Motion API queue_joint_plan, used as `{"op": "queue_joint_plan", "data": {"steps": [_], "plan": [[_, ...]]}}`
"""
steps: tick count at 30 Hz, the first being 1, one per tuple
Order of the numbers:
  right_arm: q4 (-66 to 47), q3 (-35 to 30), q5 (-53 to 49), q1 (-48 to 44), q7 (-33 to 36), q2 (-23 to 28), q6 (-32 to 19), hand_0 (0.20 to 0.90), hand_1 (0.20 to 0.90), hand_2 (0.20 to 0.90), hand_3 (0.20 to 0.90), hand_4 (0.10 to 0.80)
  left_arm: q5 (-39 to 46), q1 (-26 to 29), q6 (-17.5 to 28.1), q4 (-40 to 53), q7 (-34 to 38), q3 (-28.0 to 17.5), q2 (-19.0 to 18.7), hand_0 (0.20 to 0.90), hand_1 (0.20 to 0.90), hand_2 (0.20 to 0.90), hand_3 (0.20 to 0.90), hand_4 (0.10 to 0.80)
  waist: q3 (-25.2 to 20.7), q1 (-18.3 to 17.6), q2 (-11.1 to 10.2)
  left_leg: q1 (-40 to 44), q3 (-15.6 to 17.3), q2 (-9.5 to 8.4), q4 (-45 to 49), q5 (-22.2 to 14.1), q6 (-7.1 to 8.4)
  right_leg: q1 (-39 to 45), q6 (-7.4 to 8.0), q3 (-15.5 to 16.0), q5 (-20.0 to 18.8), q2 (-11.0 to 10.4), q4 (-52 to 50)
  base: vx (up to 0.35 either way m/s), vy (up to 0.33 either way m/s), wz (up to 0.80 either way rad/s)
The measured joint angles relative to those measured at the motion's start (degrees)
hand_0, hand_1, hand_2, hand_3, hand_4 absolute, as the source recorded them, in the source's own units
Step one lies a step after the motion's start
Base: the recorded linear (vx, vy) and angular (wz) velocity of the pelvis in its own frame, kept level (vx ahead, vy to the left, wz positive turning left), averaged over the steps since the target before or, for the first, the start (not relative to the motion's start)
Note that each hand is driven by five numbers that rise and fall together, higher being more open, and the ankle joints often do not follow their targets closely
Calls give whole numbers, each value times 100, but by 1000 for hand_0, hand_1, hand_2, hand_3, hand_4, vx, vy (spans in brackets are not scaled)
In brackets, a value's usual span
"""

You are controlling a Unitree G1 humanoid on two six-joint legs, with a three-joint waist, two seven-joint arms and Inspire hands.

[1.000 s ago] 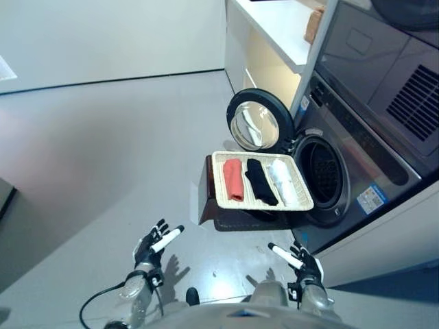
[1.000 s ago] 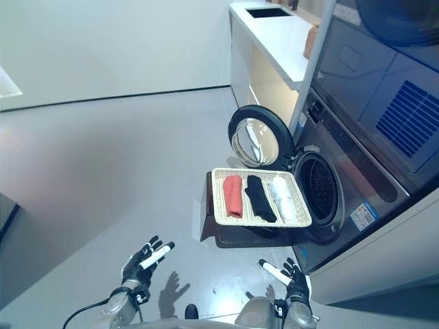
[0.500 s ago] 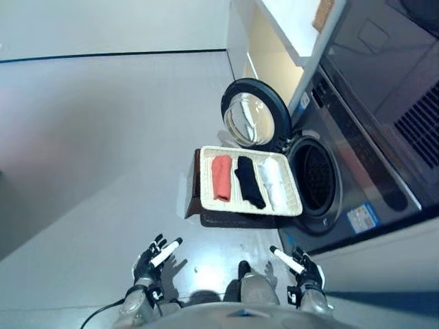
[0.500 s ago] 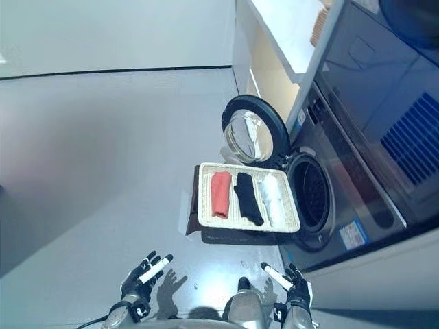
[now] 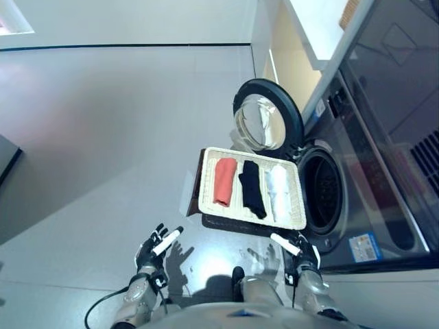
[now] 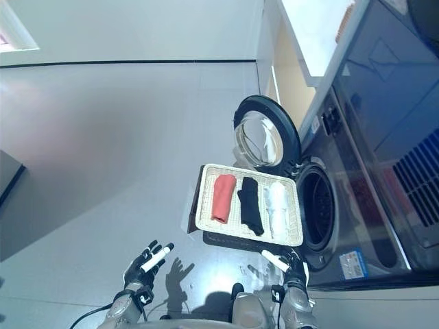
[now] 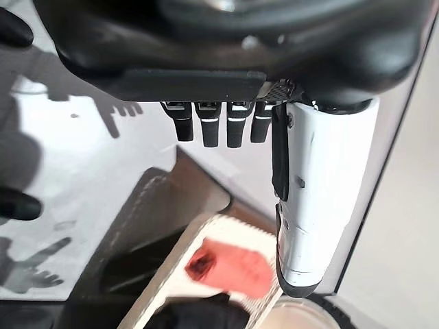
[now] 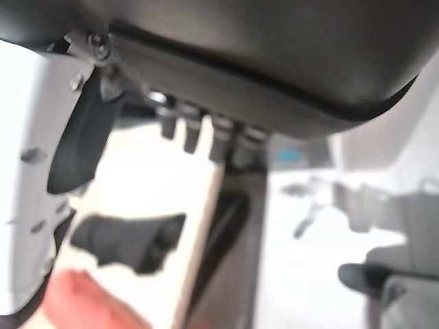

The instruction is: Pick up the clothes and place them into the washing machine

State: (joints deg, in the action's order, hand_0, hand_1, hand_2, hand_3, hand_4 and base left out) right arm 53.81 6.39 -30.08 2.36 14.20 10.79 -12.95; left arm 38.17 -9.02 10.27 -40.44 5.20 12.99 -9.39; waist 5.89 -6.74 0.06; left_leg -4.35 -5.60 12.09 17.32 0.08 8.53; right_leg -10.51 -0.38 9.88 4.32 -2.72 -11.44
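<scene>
A shallow wicker basket (image 5: 208, 178) rests on a low dark brown box (image 5: 195, 189) beside the washing machine (image 5: 357, 178). In it lie a rolled red cloth (image 5: 223, 181), a black cloth (image 5: 252, 189) and a white cloth (image 5: 278, 192). The machine's round door (image 5: 267, 124) stands open and the drum opening (image 5: 322, 194) is dark. My left hand (image 5: 155, 248) is open and empty, low and short of the box. My right hand (image 5: 298, 251) is open and empty, just short of the basket's near right corner. The red cloth (image 7: 230, 266) shows past the left hand's fingers.
A white counter (image 5: 317, 27) with a shelf under it runs beyond the machine. Grey floor (image 5: 103, 123) stretches to the left. A dark object (image 5: 5, 159) sits at the far left edge.
The whole picture has shifted, so the camera has moved. Both hands stay open and low; the right hand now sits closer to the basket's near corner.
</scene>
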Motion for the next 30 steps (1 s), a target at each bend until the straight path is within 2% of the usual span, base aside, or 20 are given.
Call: {"op": "queue_joint_plan", "data": {"steps": [2, 3, 4, 5, 6, 8, 10, 13, 15, 16, 17, 18, 19, 20, 21, 23, 27, 30], "plan": [[32, -35, -20, 54, 97, 15, -29, 900, 900, 900, 900, 800, -1, 137, 9, 2, -4, 127, -16, 900, 900, 900, 900, 800, 84, -26, -54, -137, 19, -27, 164, 244, 24, 135, -41, -57, -47, 24, 202, 146, -39, 24], [114, -49, -23, 26, 120, 30, -34, 900, 900, 900, 900, 800, -2, 215, 14, 27, -6, 156, -1, 900, 900, 900, 900, 800, 135, 22, -137, -293, 38, -106, 425, 427, 13, 135, -125, -214, -99, 23, 253, 170, -1, -1], [160, -84, -31, 1, 150, 44, -38, 900, 900, 900, 900, 800, -2, 289, 14, 31, -10, 183, 30, 900, 900, 900, 900, 800, 249, 95, -261, -506, 80, -202, 580, 361, -1, 193, -222, -545, -208, 11, 356, 245, 8, -20], [160, -89, -38, 9, 179, 57, -51, 900, 900, 900, 900, 800, -2, 274, 14, 32, -10, 183, 60, 900, 900, 900, 900, 800, 256, 145, -262, -504, 103, -233, 384, 254, -25, 212, -231, -624, -230, 11, 407, 284, 40, -21], [158, -147, -77, -21, 220, 78, -77, 900, 900, 900, 900, 800, -4, 273, 10, 26, -19, 185, 115, 900, 900, 900, 900, 800, 299, 157, -266, -543, 220, -341, -362, 177, -9, 223, -253, -799, -341, 17, 559, 297, 61, -21], [161, -203, -78, -105, 234, 167, -84, 900, 900, 900, 900, 800, -5, 339, 10, 35, -14, 186, 170, 900, 900, 900, 900, 800, 484, 283, -137, -588, 288, -410, -999, 190, -32, 356, -250, -864, -379, 55, 687, 338, 56, -25], [175, -256, -77, -157, 238, 262, -81, 900, 900, 900, 900, 800, -13, 330, 10, 11, -1, 185, 223, 900, 900, 900, 900, 800, 657, 497, 40, -504, 275, -473, -1813, 288, -29, 615, -222, -1174, -433, 195, 889, 361, 64, -55], [173, -239, -72, -168, 220, 257, -94, 900, 900, 900, 900, 800, -27, 264, 7, -11, 23, 156, 212, 900, 900, 900, 900, 800, 684, 697, 217, -514, 501, -544, -2015, 380, -28, 879, -186, -1398, -415, 257, 1092, 337, 117, -78], [147, -226, -73, -167, 220, 258, -93, 900, 900, 900, 900, 800, -33, 242, 0, -8, 32, 165, 242, 900, 900, 900, 900, 800, 630, 750, 374, -465, 559, -592, -1905, 330, -63, 998, -21, -1528, -318, 239, 1213, 303, 184, -86], [141, -190, -67, -155, 211, 270, -96, 900, 900, 900, 900, 800, -37, 215, 20, 18, 29, 157, 267, 900, 900, 900, 900, 800, 566, 770, 498, -402, 572, -609, -1936, 362, -399, 1036, 106, -1647, -281, 243, 1245, 278, 209, -83], [146, -143, -70, -166, 207, 231, -90, 900, 900, 900, 900, 800, -39, 207, 18, 21, 42, 136, 280, 900, 900, 900, 900, 800, 563, 782, 492, -408, 725, -641, -1871, 520, -640, 1061, 246, -1693, -179, 213, 1150, 286, 214, -65], [171, -119, -70, -161, 197, 125, -79, 900, 900, 900, 900, 800, -42, 282, 17, 20, 58, 119, 210, 900, 900, 900, 900, 800, 558, 753, 440, -389, 874, -719, -1813, 585, -827, 1014, 394, -1686, 117, 118, 523, 268, 192, -30], [201, -119, -69, -80, 195, 27, -72, 900, 900, 900, 900, 800, -47, 311, 25, 58, 72, 121, 141, 900, 900, 900, 900, 800, 501, 728, 323, -319, 994, -839, -1833, 674, -996, 1046, 478, -1668, 364, -35, 146, 240, 162, -16], [287, -123, -75, -86, 201, -91, -61, 900, 900, 900, 900, 800, -43, 411, 30, 83, 94, 118, 46, 900, 900, 900, 900, 800, 470, 759, 142, -278, 1106, -1032, -1803, 621, -1079, 1149, 563, -1690, 557, -302, 111, 176, 125, -17], [329, -115, -74, -136, 197, -185, -48, 900, 900, 900, 900, 800, -37, 489, 30, 90, 117, 82, -62, 900, 900, 900, 900, 800, 472, 757, 36, -274, 1179, -1171, -1738, 539, -1137, 1236, 654, -1711, 573, -491, 285, 166, 141, -33], [336, 140, -26, -323, 164, -216, 50, 900, 900, 900, 900, 800, -27, 588, 71, 116, 145, -7, -124, 900, 900, 900, 900, 800, 476, 808, -6, -245, 1391, -1243, -1750, 486, -1210, 1323, 925, -1706, 392, -644, 630, 139, 132, -51], [321, 204, 46, -612, 93, -217, 48, 900, 900, 900, 900, 800, -33, 705, 140, 147, 186, -56, -101, 900, 900, 900, 900, 800, 403, 831, -61, -206, 1454, -1362, -1734, 323, -1239, 1404, 974, -1645, 354, -749, 771, 142, 139, -15], [317, 198, 45, -655, 98, -213, 46, 900, 900, 900, 900, 800, -26, 624, 135, 142, 186, -51, -90, 900, 900, 900, 900, 800, 234, 865, -233, -184, 1454, -1395, -1760, 241, -1275, 1297, 981, -1396, 348, -785, 514, 121, 151, 0]]}}
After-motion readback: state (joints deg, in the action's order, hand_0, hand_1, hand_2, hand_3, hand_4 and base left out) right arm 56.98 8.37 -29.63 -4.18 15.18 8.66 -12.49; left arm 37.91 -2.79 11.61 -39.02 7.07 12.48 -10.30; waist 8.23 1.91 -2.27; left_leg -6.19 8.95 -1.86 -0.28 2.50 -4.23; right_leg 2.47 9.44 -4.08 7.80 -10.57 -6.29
